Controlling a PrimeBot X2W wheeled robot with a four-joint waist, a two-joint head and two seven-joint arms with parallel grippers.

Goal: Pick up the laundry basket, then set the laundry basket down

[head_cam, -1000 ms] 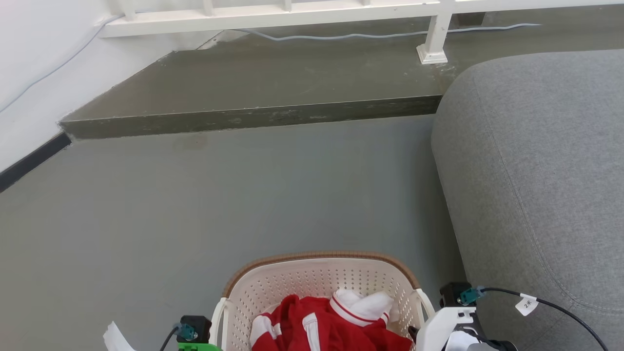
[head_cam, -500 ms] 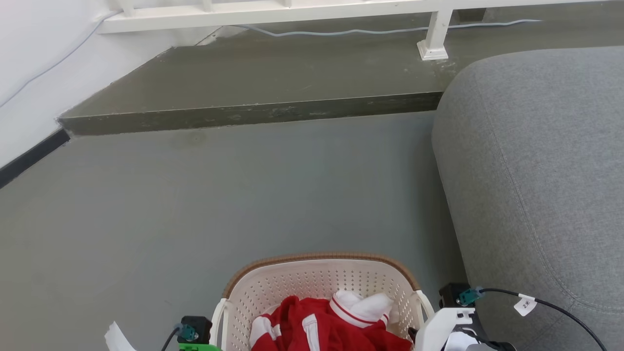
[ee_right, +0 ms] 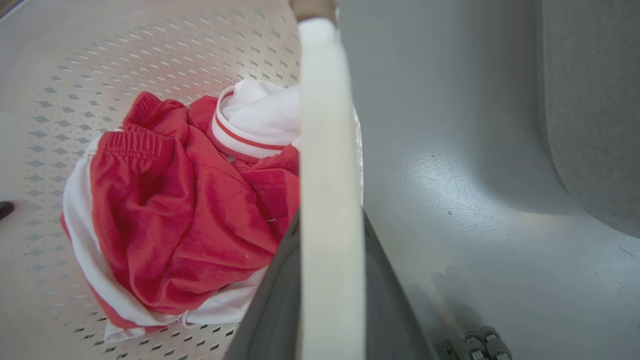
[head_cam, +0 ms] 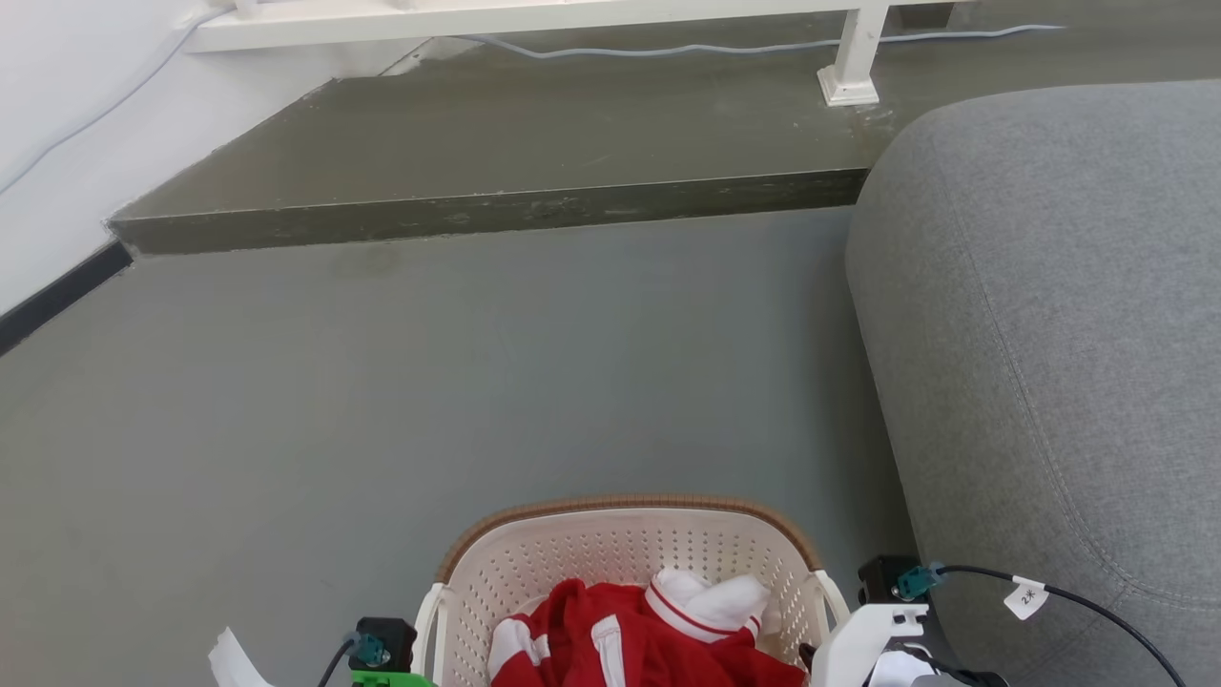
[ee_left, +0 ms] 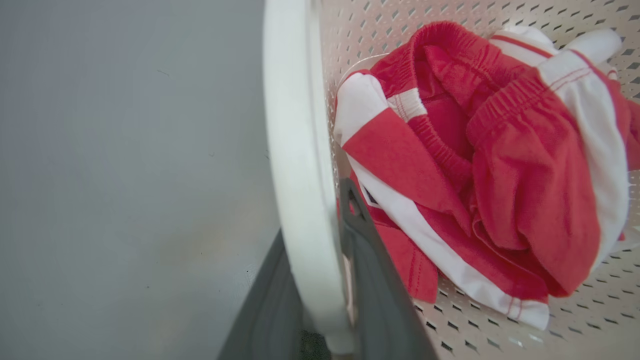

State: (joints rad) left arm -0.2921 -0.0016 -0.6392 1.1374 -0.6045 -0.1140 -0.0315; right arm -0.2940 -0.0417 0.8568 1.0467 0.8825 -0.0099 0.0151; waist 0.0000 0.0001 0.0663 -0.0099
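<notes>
The laundry basket (head_cam: 630, 549), cream and perforated with a brown rim, sits at the bottom middle of the head view between my two arms. Red and white clothes (head_cam: 649, 639) lie in it. In the left wrist view my left gripper (ee_left: 312, 235) is shut on the white side handle (ee_left: 292, 125), one dark finger on each side of it. In the right wrist view my right gripper (ee_right: 331, 222) is shut on the other white handle (ee_right: 325, 100) in the same way. Whether the basket's bottom touches the floor is hidden.
A big grey sofa (head_cam: 1049, 334) bulges in close on the right of the basket. Ahead, open grey floor (head_cam: 429, 382) runs to a raised step (head_cam: 496, 215) with a white railing post (head_cam: 849, 67) and a cable. A white wall (head_cam: 57, 143) closes the left.
The camera has moved: step and railing sit a little higher in the head view. The basket and both arms keep the same place in it, the grip unchanged.
</notes>
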